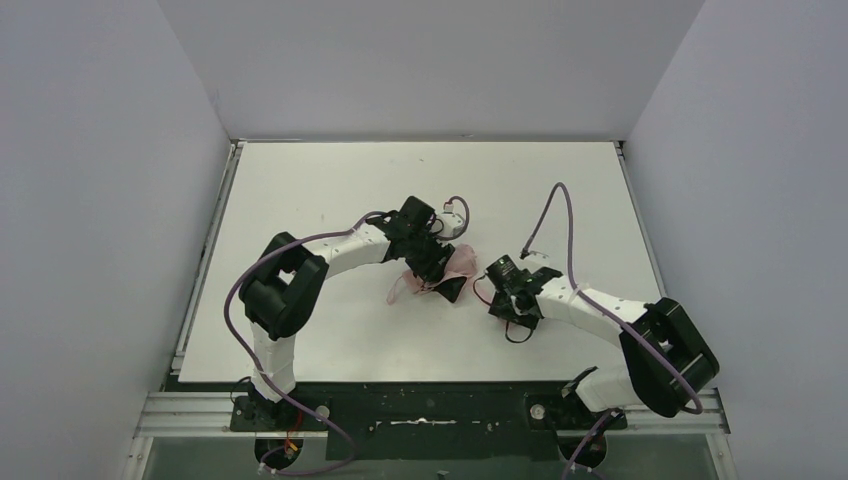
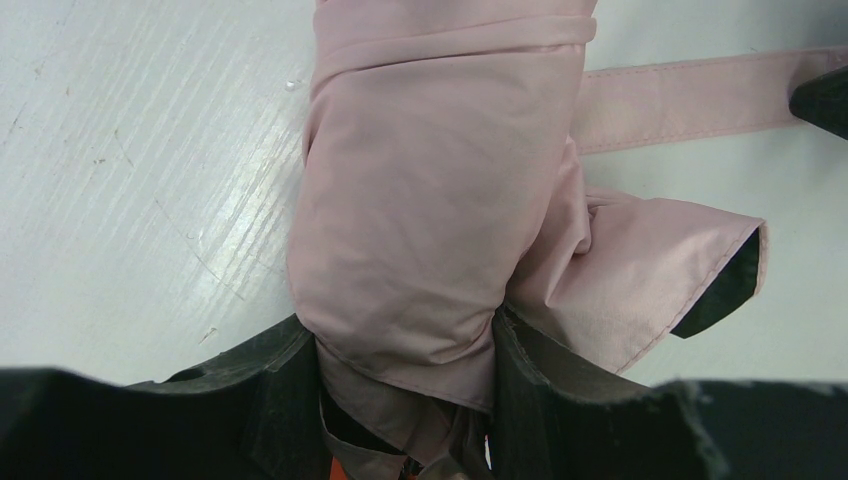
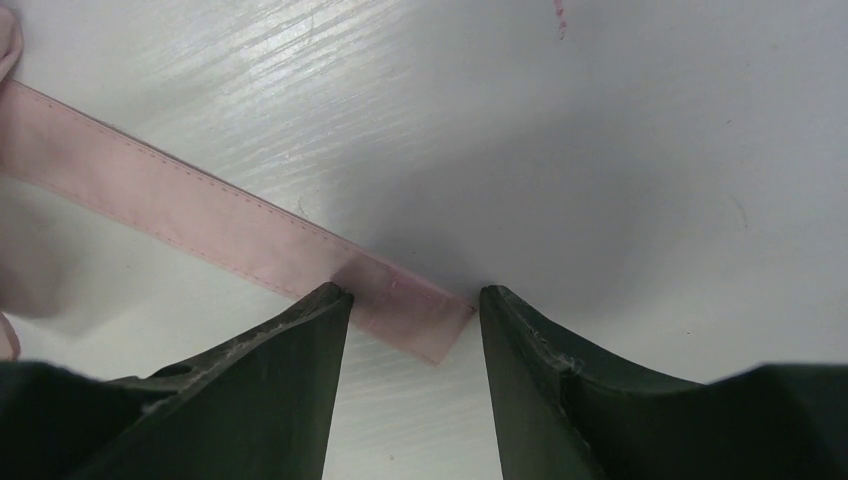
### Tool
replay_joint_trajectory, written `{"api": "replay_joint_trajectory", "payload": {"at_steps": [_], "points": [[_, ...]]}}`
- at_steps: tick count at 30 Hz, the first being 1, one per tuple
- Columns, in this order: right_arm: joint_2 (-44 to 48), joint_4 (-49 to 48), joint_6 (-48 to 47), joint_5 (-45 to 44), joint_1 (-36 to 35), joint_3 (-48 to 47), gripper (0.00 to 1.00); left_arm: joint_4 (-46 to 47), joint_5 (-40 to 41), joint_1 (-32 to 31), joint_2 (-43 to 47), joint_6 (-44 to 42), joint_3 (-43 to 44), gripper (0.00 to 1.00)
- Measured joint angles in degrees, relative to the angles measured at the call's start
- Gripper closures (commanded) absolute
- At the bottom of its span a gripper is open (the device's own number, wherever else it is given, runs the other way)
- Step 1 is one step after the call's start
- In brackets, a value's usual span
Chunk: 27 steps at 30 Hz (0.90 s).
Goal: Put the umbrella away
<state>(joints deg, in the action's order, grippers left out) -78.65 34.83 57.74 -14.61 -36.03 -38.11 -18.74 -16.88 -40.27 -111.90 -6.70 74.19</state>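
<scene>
- We see a white counter closed in on three sides by plain pale grey walls. Up close its top shows a brushed grain, fine scratches and soft glare.
- The umbrella lies near the middle of the counter, a loosely bundled pale pink roll of fabric.
- The left end effector is clamped on the umbrella, one black finger pressed into each side of the fabric. The roll runs straight ahead of the fingertips, and a loose fold with a dark lining spreads out to its right.
- The strap lies flat on the counter, running from the fabric towards the right end effector.
- The right end effector's fingers stand apart and grip nothing. The strap's free end lies between their tips.
</scene>
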Motion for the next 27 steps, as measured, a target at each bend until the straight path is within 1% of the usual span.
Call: {"api": "replay_joint_trajectory", "payload": {"at_steps": [1,4,6,11,15,17,18,24,27], "points": [[-0.1,-0.1,0.0,-0.1,0.0,0.0,0.49,0.0,0.1,0.0,0.0,0.0,0.0,1.0],[-0.5,-0.2,0.0,-0.3,0.0,-0.1,0.55,-0.1,0.2,-0.1,0.0,0.0,0.1,1.0],[-0.9,-0.5,-0.1,-0.4,0.0,-0.3,0.56,-0.2,0.2,-0.1,0.0,0.0,0.1,1.0],[-1.9,-1.3,-0.2,-0.7,0.0,-0.6,0.65,-0.2,0.2,-0.1,0.0,0.0,0.1,1.0],[-2.3,-2.5,-0.5,-1.2,0.0,-0.4,0.78,-0.2,0.2,-0.1,0.0,-0.1,0.1,1.0],[-2.3,-3.3,-0.7,-1.4,0.0,-0.2,0.9,-0.2,0.2,-0.1,0.0,-0.1,0.1,1.0],[-2.3,-3.6,-0.9,-1.4,0.0,-0.1,0.99,-0.2,0.2,-0.1,0.0,-0.1,0.1,1.0],[-1.5,-6.4,-3.3,0.5,0.2,0.6,1.0,-0.6,0.7,-0.1,0.0,0.3,0.4,1.0],[0.5,-9.2,-4.2,3.4,0.4,2.2,1.0,-0.6,1.0,0.0,0.0,1.5,0.4,1.0]]}}
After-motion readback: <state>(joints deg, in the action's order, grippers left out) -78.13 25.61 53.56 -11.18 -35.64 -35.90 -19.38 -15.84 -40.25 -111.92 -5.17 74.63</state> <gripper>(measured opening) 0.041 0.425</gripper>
